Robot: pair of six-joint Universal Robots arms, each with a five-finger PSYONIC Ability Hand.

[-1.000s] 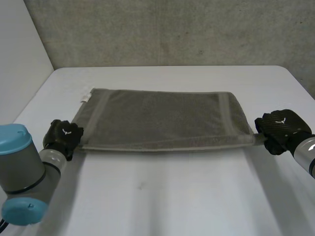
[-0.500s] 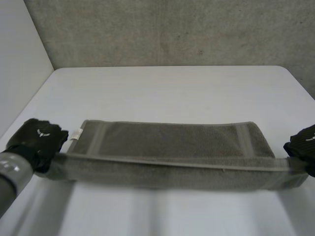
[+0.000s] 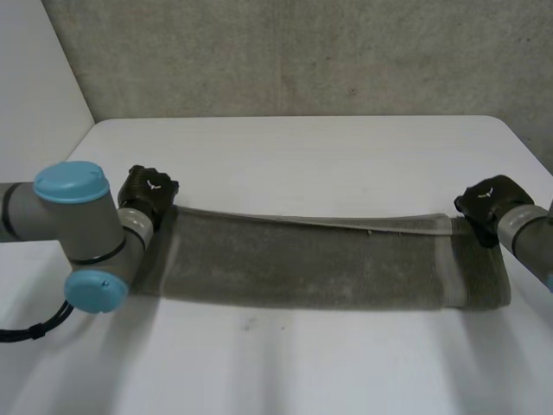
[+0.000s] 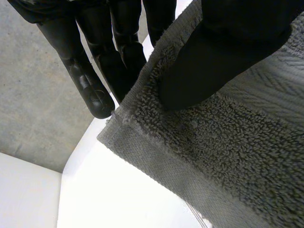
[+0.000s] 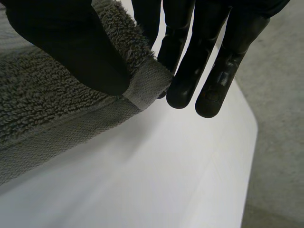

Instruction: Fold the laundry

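Head view reference: the towel (image 3: pixel 328 268) lies as a long, narrow band across the middle of the white table (image 3: pixel 302 147), doubled lengthwise, with the left hand (image 3: pixel 149 192) at one far corner and the right hand (image 3: pixel 486 206) at the other. Left wrist view: the thumb (image 4: pixel 223 57) presses down on the pile while the straight fingers (image 4: pixel 95 90) sit behind the edge, so that corner is pinched. Right wrist view: the same grip, thumb on top and fingers behind the hemmed corner (image 5: pixel 148 81). The step in hand appears to be laying the top layer down to finish the lengthwise fold. Procedure, as judged from here: lower both corners at one rate; hold light, equal tension so the far edge runs straight; set the top edge flush over the layer beneath; let go only once the cloth bears fully on the table. Uneven lowering would likely skew the short ends and leave a wrinkle mid-span. Appearance: grey-green terry with a looped pile, a flat woven stripe near each short end, and a plain hem. The far edge of the top layer shows as a thin line between the hands, seemingly a little raised toward the right; the near folded edge rests flat on the table.
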